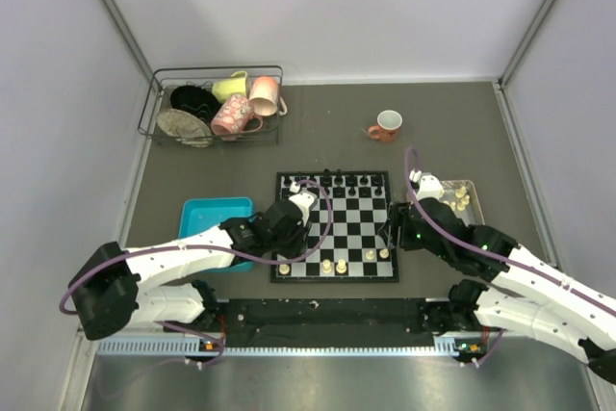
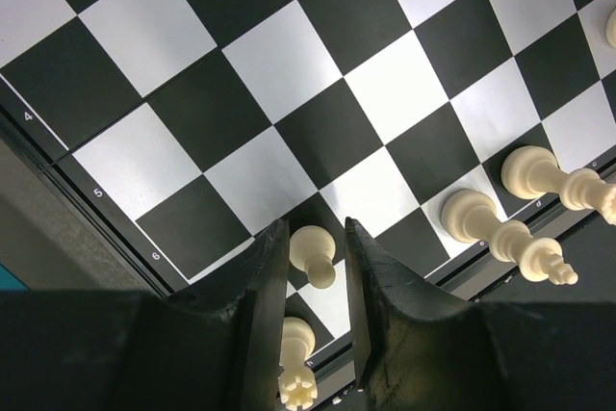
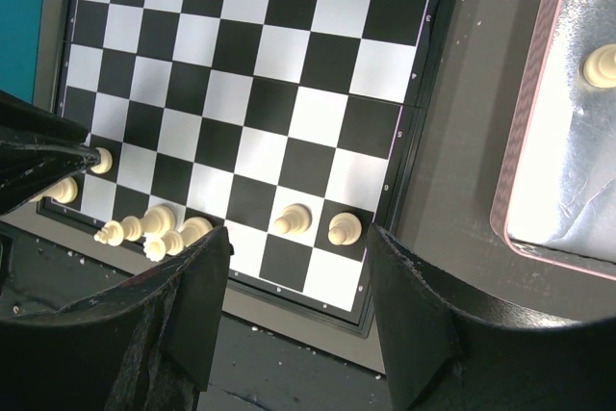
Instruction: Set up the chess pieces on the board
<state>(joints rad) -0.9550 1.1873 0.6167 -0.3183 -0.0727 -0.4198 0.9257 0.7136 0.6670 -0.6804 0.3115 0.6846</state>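
Placement step: left pincer (image 2: pixel 315 230) stands slightly spread astride a white pawn (image 2: pixel 313 255) upright on the chessboard (image 2: pixel 289 93). Right pincer (image 3: pixel 298 238) is spread and empty. Next move, as judged: lift straight clear without toppling the pawn.

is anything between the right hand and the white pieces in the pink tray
Nothing visible does. The right hand hangs open at the right edge of the board; only bare table separates it from the pink tray. The cream pieces lie uncovered inside, behind just the tray's low rim.
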